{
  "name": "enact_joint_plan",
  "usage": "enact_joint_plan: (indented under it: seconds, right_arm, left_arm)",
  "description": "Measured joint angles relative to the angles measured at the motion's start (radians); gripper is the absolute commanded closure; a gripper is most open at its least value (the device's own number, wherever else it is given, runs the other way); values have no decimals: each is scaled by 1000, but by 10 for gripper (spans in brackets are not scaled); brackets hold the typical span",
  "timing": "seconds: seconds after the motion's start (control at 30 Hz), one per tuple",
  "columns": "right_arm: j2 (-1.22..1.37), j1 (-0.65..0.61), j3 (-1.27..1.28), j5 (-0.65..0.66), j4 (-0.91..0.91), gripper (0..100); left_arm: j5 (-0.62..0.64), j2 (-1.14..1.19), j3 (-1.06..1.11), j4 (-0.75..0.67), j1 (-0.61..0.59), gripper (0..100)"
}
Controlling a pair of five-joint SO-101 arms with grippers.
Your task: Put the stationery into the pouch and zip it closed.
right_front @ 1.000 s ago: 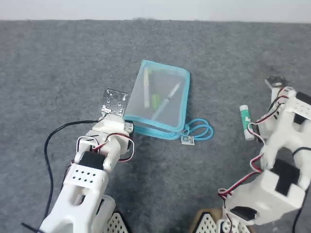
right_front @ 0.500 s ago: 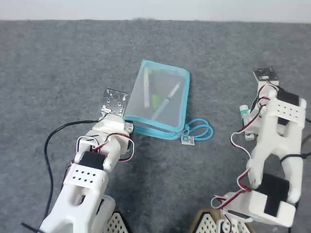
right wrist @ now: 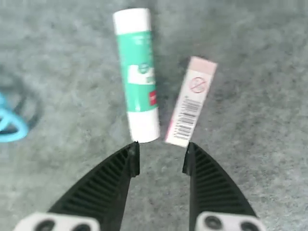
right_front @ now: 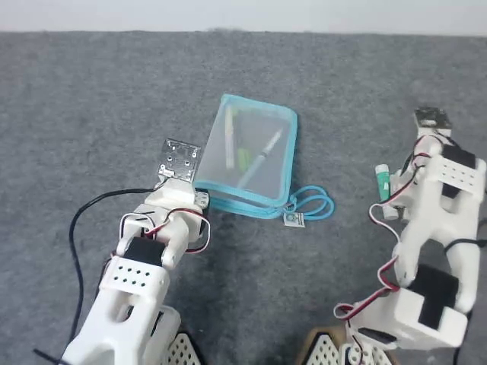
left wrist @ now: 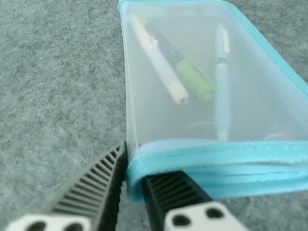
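Note:
The mesh pouch (right_front: 251, 156) with blue trim lies mid-table; inside are a white pen (left wrist: 156, 62), a green marker (left wrist: 195, 79) and a pale blue pen (left wrist: 221, 86). My left gripper (left wrist: 132, 180) is shut on the pouch's near corner edge (right_front: 199, 192). A green-and-white glue stick (right wrist: 138, 77) and a pink-tipped eraser (right wrist: 190, 103) lie side by side on the mat. My right gripper (right wrist: 161, 155) hangs open just short of their near ends, one finger toward each. The right arm partly hides the glue stick (right_front: 382, 182) from above.
A blue cord loop (right_front: 313, 204) and a small tag (right_front: 294, 219) trail from the pouch's zipper end toward the right arm. Grey felt mat (right_front: 91, 91) covers the table; open room lies at the back and left.
The right arm swung in over the glue stick, then eased back slightly to the right. The left arm and pouch have not moved.

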Motion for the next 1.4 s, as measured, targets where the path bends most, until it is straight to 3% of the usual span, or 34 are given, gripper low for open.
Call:
enact_joint_plan:
  seconds: [0.6, 0.77, 0.93, 1.23, 1.4]
  right_arm:
    - [244, 38, 0, 0, -169, 852]
    - [252, 49, -3, 21, -172, 994]
    - [253, 61, -3, 60, -175, 991]
    - [103, 49, 0, 75, -32, 992]
    - [-172, -86, 0, 81, 160, 992]
  left_arm:
    - [0, 0, 0, 0, 0, 989]
    - [0, 0, 0, 0, 0, 989]
    - [0, 0, 0, 0, 0, 989]
    - [0, 0, 0, 0, 0, 989]
    - [0, 0, 0, 0, 0, 989]
